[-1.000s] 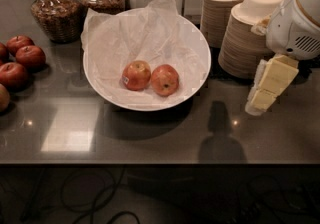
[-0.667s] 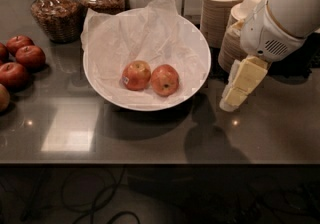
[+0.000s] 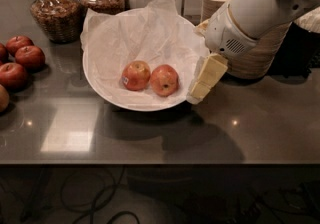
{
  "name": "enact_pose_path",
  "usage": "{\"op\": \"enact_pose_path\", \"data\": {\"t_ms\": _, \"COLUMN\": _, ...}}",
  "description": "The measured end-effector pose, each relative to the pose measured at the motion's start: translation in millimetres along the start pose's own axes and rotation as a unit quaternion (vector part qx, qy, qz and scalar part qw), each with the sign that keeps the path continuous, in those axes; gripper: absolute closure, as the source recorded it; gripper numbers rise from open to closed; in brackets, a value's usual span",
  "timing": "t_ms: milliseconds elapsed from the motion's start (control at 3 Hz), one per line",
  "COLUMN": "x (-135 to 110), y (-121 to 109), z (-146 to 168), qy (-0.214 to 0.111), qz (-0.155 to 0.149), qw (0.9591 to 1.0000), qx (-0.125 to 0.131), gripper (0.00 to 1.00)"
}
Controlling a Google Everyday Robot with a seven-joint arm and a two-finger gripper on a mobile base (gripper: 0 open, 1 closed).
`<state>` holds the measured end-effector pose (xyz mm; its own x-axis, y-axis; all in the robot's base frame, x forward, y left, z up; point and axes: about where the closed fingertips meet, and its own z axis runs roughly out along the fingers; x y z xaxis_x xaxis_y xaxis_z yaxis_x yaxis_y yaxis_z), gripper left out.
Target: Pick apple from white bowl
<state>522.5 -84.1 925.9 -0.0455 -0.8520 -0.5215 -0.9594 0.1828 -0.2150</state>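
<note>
Camera view: arm has swung left across the last second. The gripper was out by the stacked beige bowls, well clear of the white bowl; now it hangs at the bowl's right rim, tip overlapping the edge from this angle. Height looks roughly unchanged, so the move reads as sideways travel, not a descent

Gripper state: open, though from here it's seen side-on as one yellowish stack. Nothing is in it

The apple, the mottled one with the dark spot, sits on the tissue paper near the bowl's middle, touching or nearly touching the sticker apple on its left. Neither fruit has shifted since the earlier frames. The target is the nearer of the two to the gripper, just beside it with a strip of bare paper between

What it means: approach is mostly done, grasp not started. My read is the remaining job is a short reach left over the rim plus a drop onto the target

Risks as I judge them:
- rim clip on the way in, the bowl could slide on the counter
- neighbour apple sits tight against the target, so a wide closure may nudge or catch both
- crinkled paper could bunch under the tip

The dark red apples at far left and the jars behind are out of the path
</note>
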Motion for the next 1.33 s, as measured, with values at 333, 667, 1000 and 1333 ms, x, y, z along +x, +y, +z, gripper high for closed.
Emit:
{"op": "enact_pose_path", "data": {"t_ms": 333, "x": -12.3, "y": -5.4, "z": 12.8, "qy": -0.014, "qz": -0.007, "qw": 0.9998, "qx": -0.009, "gripper": 0.08}}
{"op": "enact_pose_path", "data": {"t_ms": 667, "x": -16.4, "y": -8.3, "z": 26.5, "qy": -0.017, "qz": -0.011, "qw": 0.9997, "qx": -0.016, "gripper": 0.13}}
{"op": "enact_pose_path", "data": {"t_ms": 1000, "x": -20.0, "y": -8.4, "z": 37.7, "qy": -0.016, "qz": -0.017, "qw": 0.9995, "qx": -0.021, "gripper": 0.12}}
{"op": "enact_pose_path", "data": {"t_ms": 1333, "x": -20.8, "y": -6.9, "z": 47.6, "qy": -0.012, "qz": -0.02, "qw": 0.9993, "qx": -0.027, "gripper": 0.19}}
